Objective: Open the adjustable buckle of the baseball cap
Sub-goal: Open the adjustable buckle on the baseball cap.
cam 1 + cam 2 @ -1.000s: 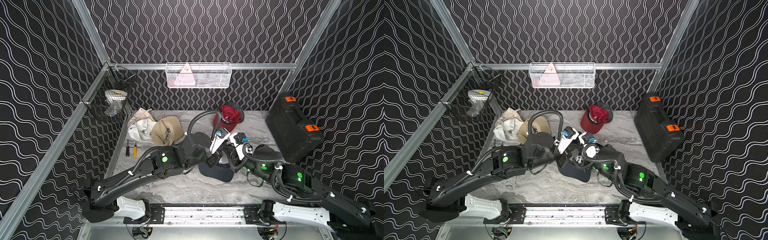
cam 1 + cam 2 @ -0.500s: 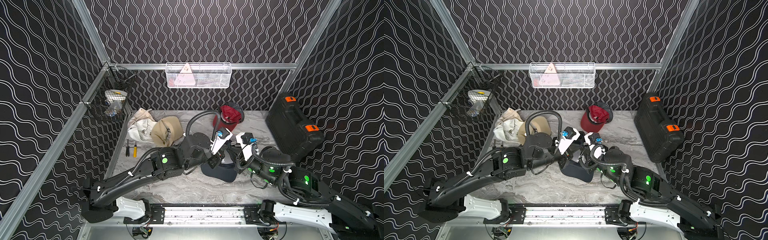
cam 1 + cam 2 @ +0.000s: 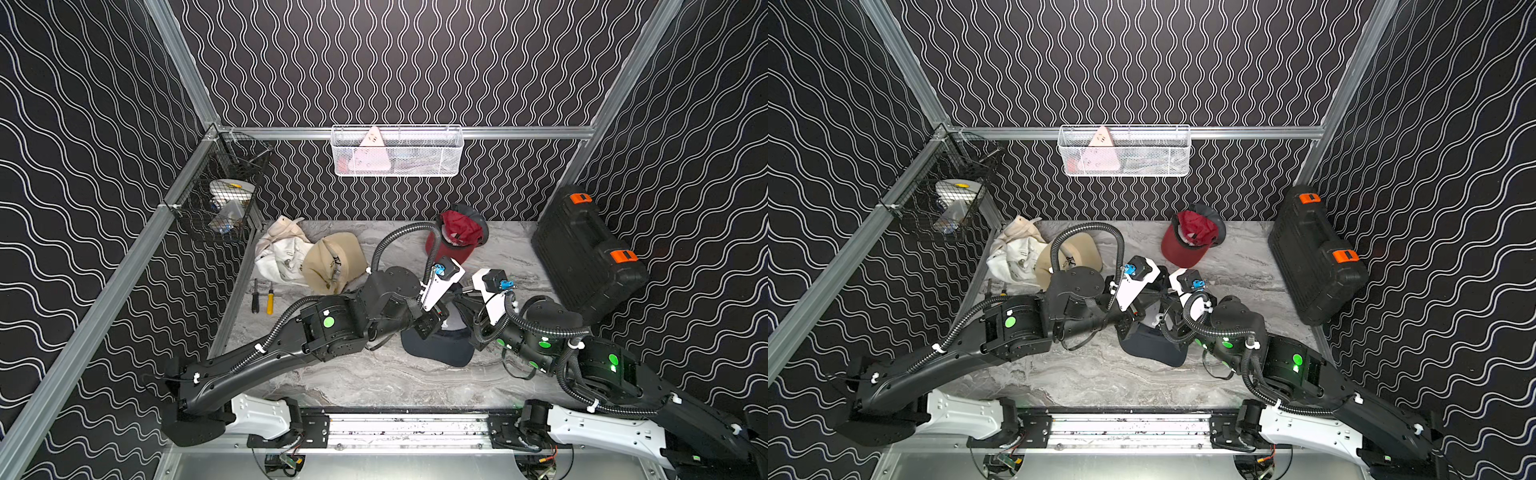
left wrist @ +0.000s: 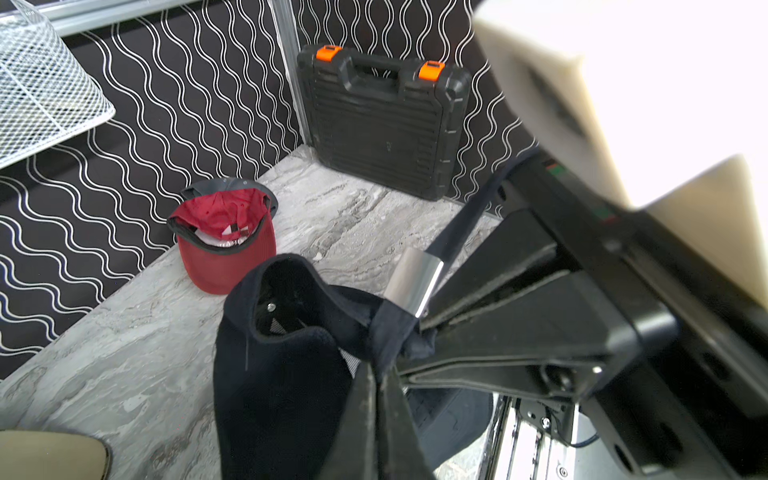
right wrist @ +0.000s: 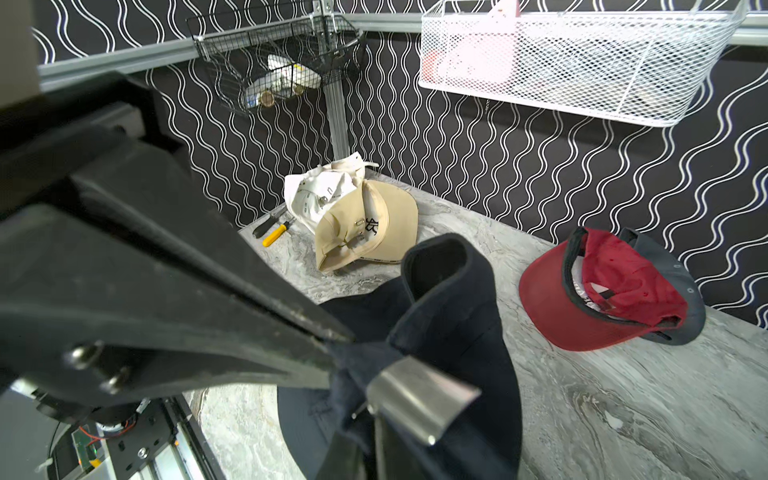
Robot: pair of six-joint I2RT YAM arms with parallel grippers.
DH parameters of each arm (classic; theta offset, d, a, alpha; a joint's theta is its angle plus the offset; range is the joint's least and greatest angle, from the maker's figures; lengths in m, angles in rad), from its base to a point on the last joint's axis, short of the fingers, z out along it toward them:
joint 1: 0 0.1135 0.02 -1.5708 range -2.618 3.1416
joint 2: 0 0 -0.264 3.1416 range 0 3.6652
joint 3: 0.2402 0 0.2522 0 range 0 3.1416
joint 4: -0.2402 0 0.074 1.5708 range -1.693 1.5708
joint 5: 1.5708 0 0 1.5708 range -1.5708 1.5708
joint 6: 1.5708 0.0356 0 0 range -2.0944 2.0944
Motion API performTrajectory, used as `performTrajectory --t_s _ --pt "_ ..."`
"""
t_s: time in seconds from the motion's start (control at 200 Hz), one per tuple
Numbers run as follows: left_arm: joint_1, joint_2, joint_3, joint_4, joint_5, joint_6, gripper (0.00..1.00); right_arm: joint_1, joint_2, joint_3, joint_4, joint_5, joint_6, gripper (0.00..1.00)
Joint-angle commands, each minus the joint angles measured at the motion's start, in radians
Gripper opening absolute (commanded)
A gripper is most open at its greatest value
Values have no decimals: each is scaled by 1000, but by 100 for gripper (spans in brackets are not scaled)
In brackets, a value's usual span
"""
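**Strap pulled tight, buckle not yet open**

The dark cap [image 3: 438, 353] is held above mid-table with its back strap lifted between the two arms. The silver buckle [image 4: 411, 282] sits on that strap. The left gripper [image 4: 379, 376] is clamped shut on the cloth beside it. The right gripper [image 4: 440, 316], also closed on the strap, has edged away from the left in the last second, probably pulling the strap through. The red cap [image 3: 455, 239] lies well behind

High stereo pair; wrist views close on cap [image 4: 282, 382]
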Motion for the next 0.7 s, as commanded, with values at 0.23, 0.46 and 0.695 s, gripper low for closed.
performTrajectory --t_s 0.23,0.46,0.695 --pt "5 4 9 -222 -118 25 0 -5 -47 19 46 34 11 9" --pt "5 -5 4 -231 -130 31 0 -6 -84 11 16 54 9 9" --pt "5 -14 4 -242 -139 34 0 -6 -138 1 -2 84 23 9"
